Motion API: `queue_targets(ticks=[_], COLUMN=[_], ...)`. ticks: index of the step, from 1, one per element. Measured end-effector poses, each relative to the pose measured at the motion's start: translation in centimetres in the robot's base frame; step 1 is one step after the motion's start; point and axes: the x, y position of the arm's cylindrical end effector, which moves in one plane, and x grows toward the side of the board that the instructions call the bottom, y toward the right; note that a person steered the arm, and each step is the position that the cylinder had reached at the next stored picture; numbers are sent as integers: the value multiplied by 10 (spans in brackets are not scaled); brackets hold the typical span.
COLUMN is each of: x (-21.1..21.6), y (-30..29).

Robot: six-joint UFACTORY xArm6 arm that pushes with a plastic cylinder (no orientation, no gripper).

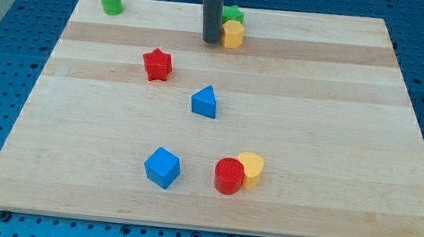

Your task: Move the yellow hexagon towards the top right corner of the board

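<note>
The yellow hexagon [233, 35] sits near the top edge of the wooden board [337, 132], a little right of the middle. A green block [232, 14] touches it from behind, partly hidden. My rod comes down from the view's top and my tip [209, 40] rests on the board right at the hexagon's left side, touching it or nearly so.
A green cylinder [111, 1] stands at the top left corner. A red star [157, 65] and a blue triangular block [205, 102] lie mid-board. A blue cube [163, 167], a red cylinder [229, 175] and a yellow block [251, 170] lie near the bottom.
</note>
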Motion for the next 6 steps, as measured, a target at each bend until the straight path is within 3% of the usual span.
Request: queue_targets(ticks=[3, 6], x=[-20, -3], y=[121, 168])
